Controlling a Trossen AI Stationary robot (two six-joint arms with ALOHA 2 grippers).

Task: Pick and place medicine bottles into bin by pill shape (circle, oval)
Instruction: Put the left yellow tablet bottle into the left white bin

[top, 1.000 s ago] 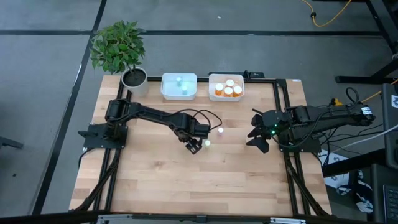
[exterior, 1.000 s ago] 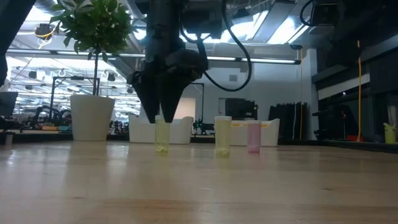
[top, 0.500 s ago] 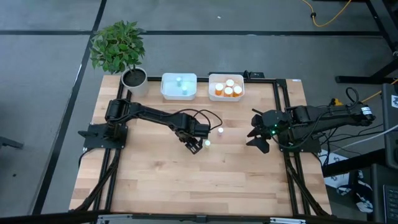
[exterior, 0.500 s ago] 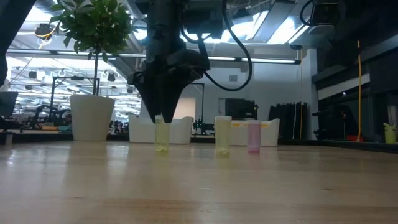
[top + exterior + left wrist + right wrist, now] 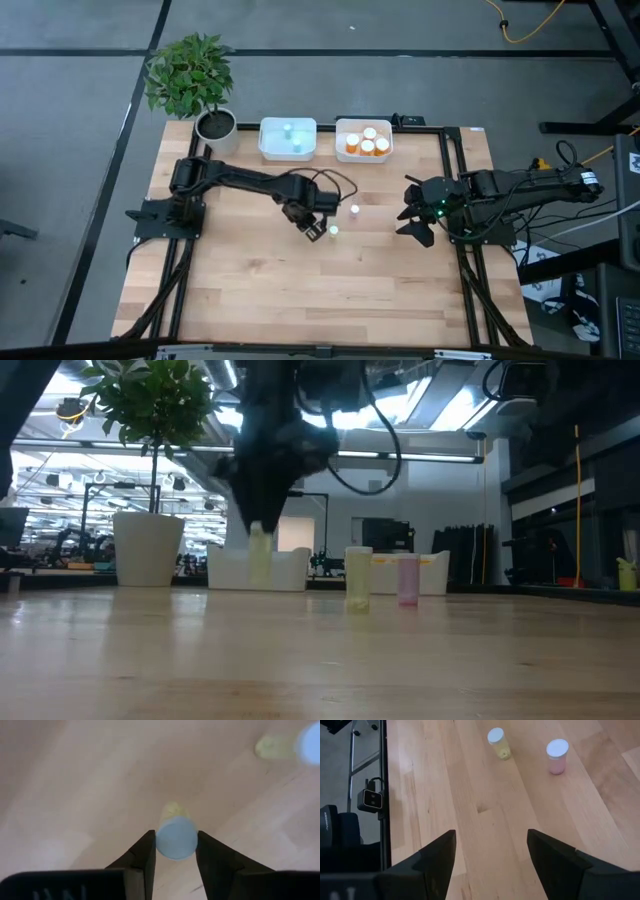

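My left gripper (image 5: 313,231) is shut on a small pale yellow-green medicine bottle (image 5: 259,556) with a white cap, which hangs a little above the middle of the table. Two more bottles stand on their bases to its right: a pale green one (image 5: 333,230) and a pinkish one (image 5: 354,211). At the far edge stand a white bin (image 5: 288,150) with small bottles in it and a white bin (image 5: 341,135) with orange bottles in it. My right gripper (image 5: 408,213) waits open by the table's right edge. My left gripper pinches the bottle at its cap end (image 5: 176,837) between its two fingers (image 5: 145,855). The fingers come from above and point down. The bottle hangs upright below them, its base (image 5: 259,575) clear of the table.
A potted plant in a white pot (image 5: 215,125) stands at the far left corner. Black frame rails (image 5: 455,200) run along the table's sides. Bare wood (image 5: 300,290) lies across the near half of the table.
My left gripper has shut on the pale yellow-green bottle and gone up with it. The bottle, which stood on the table, now hangs upright clear of it. The other two bottles have stayed where they were.
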